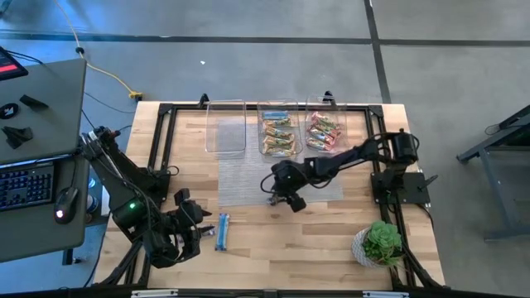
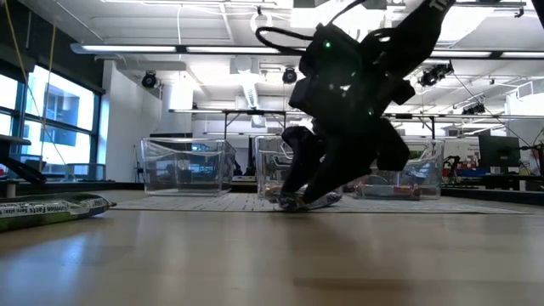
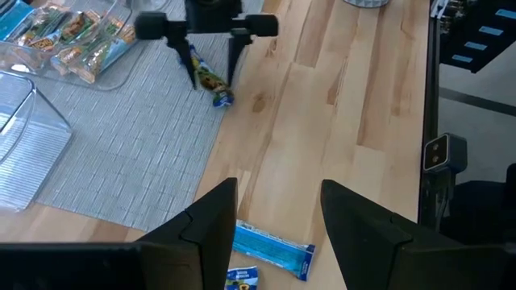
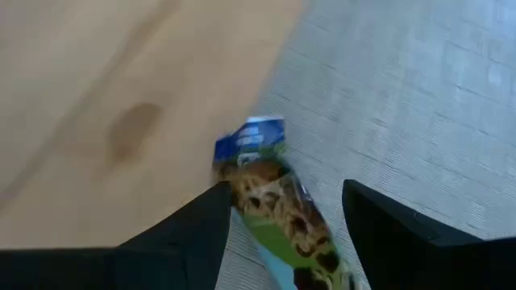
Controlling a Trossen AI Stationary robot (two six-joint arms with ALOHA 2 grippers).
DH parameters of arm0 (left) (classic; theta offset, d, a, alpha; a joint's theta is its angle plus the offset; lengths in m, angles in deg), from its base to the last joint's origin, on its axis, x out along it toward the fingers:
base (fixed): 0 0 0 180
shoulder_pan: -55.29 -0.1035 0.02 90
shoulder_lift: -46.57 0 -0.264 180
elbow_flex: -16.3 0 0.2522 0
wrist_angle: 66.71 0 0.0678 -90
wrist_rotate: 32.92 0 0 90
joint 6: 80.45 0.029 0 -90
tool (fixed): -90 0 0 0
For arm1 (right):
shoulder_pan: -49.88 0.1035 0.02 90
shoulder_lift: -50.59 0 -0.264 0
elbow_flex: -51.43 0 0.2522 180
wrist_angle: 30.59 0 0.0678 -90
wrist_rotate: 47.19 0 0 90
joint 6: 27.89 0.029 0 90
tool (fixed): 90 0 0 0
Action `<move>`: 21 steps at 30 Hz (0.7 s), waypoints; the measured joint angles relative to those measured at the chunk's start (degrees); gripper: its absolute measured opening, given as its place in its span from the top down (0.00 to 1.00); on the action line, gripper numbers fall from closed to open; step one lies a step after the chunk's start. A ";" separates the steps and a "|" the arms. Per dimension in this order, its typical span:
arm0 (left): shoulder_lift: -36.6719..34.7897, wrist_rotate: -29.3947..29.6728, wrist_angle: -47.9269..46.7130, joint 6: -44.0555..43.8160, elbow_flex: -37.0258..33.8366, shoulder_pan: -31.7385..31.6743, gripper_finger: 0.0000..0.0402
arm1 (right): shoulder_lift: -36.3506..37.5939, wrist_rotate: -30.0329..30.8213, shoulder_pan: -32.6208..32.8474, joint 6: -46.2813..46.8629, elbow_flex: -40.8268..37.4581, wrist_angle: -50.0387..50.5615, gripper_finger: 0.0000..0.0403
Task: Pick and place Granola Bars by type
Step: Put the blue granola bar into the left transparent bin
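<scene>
A granola bar with a green and tan wrapper and a blue end (image 4: 270,201) lies flat at the near edge of the grey mat (image 1: 248,178); it also shows in the left wrist view (image 3: 211,82). My right gripper (image 4: 282,217) is open and points down over it, one finger on each side; it shows in the high view (image 1: 278,197) and the low view (image 2: 302,200). A blue bar (image 1: 222,232) lies flat on the wood near the table's front left. My left gripper (image 1: 197,233) is open high above the table, the bar (image 3: 274,251) well below and beyond its fingertips (image 3: 214,213). My right gripper has one finger (image 4: 211,221) close against the long edge of the green and tan bar (image 4: 242,189), coming from above. I cannot tell whether it touches. The bar lies flat on the mat.
Three clear bins stand along the far edge: an empty one (image 1: 225,128), one with tan and green bars (image 1: 279,132), and one with red bars (image 1: 325,131). A potted plant (image 1: 381,242) stands at the front right. Bare wood lies between the mat and the front edge.
</scene>
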 joint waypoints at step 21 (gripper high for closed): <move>0.00 -0.08 0.05 -0.03 0.00 0.00 0.57 | -1.33 -0.28 -1.44 11.25 1.57 3.39 0.64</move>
